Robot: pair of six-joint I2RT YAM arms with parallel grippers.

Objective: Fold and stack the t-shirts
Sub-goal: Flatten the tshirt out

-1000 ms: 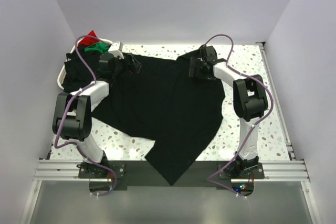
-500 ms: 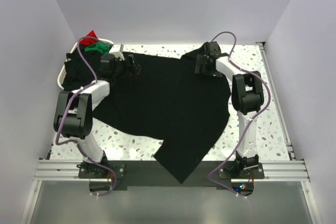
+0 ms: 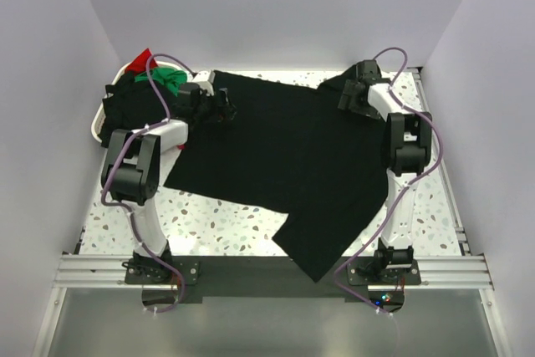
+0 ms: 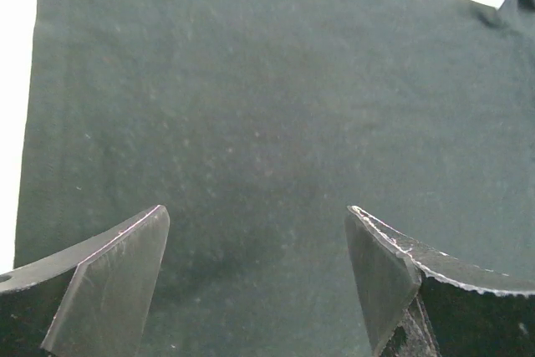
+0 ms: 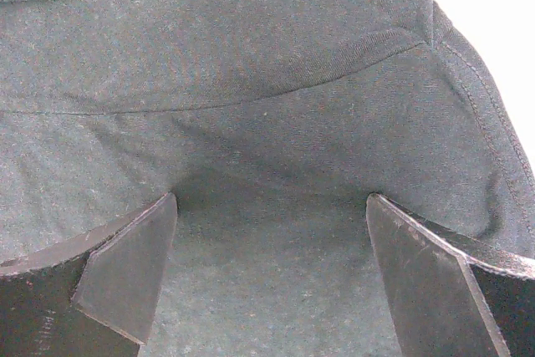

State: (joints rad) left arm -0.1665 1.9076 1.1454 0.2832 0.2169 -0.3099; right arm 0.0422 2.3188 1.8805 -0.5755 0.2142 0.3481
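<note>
Black t-shirt (image 3: 284, 156) lies spread over the table (image 3: 209, 215), both arms at its upper edge.
Left gripper (image 3: 224, 106) sits over the shirt's upper-left corner and right gripper (image 3: 347, 94) over its upper-right shoulder. On both, the jaws are spread wide with flat cloth beneath them, nothing pinched. One shirt corner hangs over the table edge at bottom centre. At upper left, the white basket (image 3: 94, 127) holds a green shirt (image 3: 167, 81), a red shirt (image 3: 142, 63) and dark cloth.
</note>
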